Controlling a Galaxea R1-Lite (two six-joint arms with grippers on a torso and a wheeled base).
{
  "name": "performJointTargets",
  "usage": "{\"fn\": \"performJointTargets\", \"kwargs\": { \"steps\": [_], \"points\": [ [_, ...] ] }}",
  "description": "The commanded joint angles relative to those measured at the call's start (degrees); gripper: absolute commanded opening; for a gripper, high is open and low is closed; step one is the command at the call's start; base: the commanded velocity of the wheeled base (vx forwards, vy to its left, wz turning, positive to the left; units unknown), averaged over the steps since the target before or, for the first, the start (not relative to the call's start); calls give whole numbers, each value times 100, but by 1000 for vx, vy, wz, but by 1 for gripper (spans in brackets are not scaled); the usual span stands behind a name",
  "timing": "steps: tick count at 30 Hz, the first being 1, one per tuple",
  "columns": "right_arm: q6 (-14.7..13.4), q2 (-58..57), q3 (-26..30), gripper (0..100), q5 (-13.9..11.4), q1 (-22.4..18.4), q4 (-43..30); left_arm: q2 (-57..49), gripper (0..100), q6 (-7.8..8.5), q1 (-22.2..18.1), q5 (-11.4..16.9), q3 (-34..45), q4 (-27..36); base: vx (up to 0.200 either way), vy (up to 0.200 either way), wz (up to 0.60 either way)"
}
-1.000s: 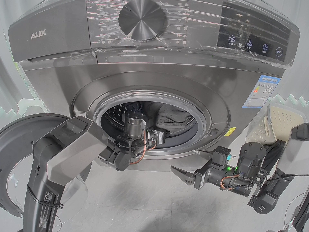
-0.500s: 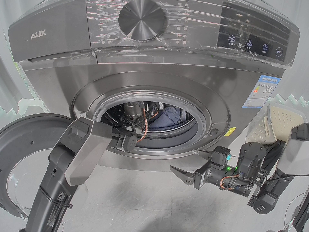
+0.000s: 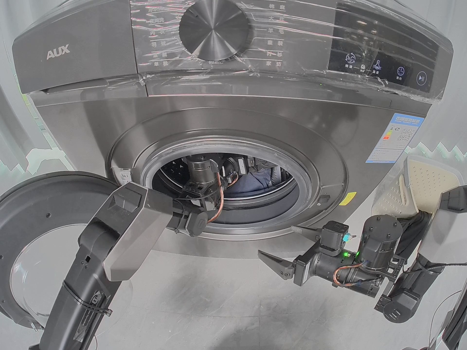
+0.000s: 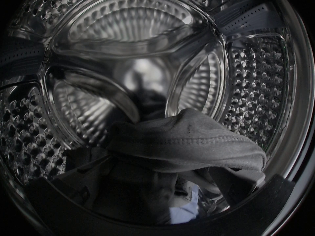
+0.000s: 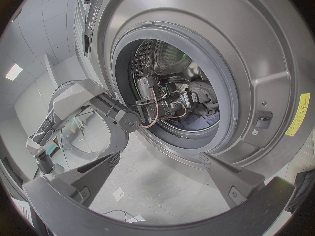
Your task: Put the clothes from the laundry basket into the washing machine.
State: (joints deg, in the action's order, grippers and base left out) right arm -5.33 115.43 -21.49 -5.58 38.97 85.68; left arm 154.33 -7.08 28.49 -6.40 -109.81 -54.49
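The washing machine [image 3: 233, 98] stands with its round opening [image 3: 228, 190] uncovered. My left arm reaches through it, and my left gripper [image 5: 196, 97] is deep in the drum [image 4: 131, 33]. Its fingers [image 4: 86, 184] stand apart, open. A dark grey garment [image 4: 187, 141] lies draped across them, also seen as the grey garment [image 5: 205, 95] above blue clothes [image 5: 197, 122] on the drum floor. My right gripper [image 3: 274, 264] hangs open with nothing in it, in front of the machine below the opening. The cream perforated laundry basket [image 3: 425, 181] is at the right.
The machine's door [image 3: 44, 229] is swung wide open at the left, beside my left arm. Bare grey floor [image 3: 209, 302] lies in front of the machine. The grey door seal [image 5: 226, 92] rings the opening with wide room beside my left forearm.
My left arm has pushed deeper into the drum, carrying the grey garment from the opening to the inside. The right arm has not moved.
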Motion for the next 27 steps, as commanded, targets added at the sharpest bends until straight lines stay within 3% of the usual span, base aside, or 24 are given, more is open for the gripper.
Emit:
{"fn": "performJointTargets", "kwargs": {
  "steps": [1,7,10,11,16,20,22,27],
  "points": [
    [5,-12,22,100,-4,-21,2,-1037,100,40,148,25,1762,-149,0,0,0],
    [5,-74,31,100,-4,-30,2,-1995,100,163,377,34,3563,-782,0,0,0],
    [-3,-82,49,100,-4,-30,2,-2109,100,172,438,25,3827,-905,0,0,0],
    [5,-117,119,100,-4,-21,2,-2364,100,225,570,16,4442,-1160,0,0,0],
    [-3,-232,189,100,5,-13,2,-2610,100,445,746,16,5471,-1802,0,0,0],
    [5,-364,303,100,5,-21,-7,-2777,100,462,957,25,6156,-2355,0,0,0],
    [-3,-495,418,100,5,-57,-7,-2988,100,436,1229,60,6859,-2777,0,0,0],
    [-3,-733,620,100,5,-127,-7,-3216,100,374,1475,-46,7299,-3173,0,0,0]
  ]
}}
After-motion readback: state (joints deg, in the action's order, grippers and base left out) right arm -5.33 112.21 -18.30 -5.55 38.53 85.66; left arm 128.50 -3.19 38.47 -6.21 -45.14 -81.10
